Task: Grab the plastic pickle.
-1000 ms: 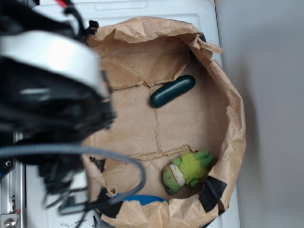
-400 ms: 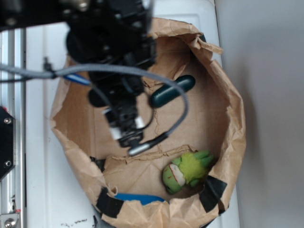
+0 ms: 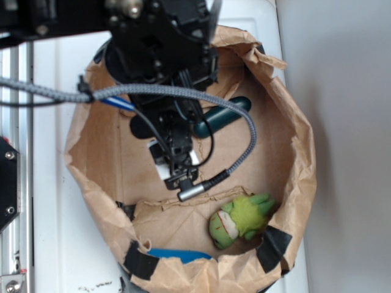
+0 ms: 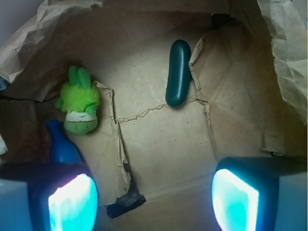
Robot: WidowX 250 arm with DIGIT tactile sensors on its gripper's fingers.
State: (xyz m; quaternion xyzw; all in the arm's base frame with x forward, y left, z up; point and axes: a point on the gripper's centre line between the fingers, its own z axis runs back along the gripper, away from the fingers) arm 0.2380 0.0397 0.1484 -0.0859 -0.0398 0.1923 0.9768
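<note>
The plastic pickle (image 4: 178, 72), dark green, glossy and capsule-shaped, lies on the brown paper floor of the bag (image 4: 159, 139). In the wrist view it is ahead of the gripper, slightly right of centre. My gripper (image 4: 154, 202) is open, its two lit fingertips (image 4: 72, 202) wide apart above bare paper, well short of the pickle, with nothing between them. In the exterior view the black arm (image 3: 159, 55) hangs over the bag and covers the left end of the pickle (image 3: 229, 113).
A fuzzy lime-green plush toy (image 4: 79, 103) lies at the left by the bag wall, with a blue object (image 4: 62, 147) just below it. Black tape (image 4: 126, 202) sits on the floor. Crumpled paper walls (image 3: 299, 159) ring the bag.
The arm has swung from the left edge to above the bag, then shifted slightly right and toward the pickle, now covering its left end. The pickle and plush have not moved.
</note>
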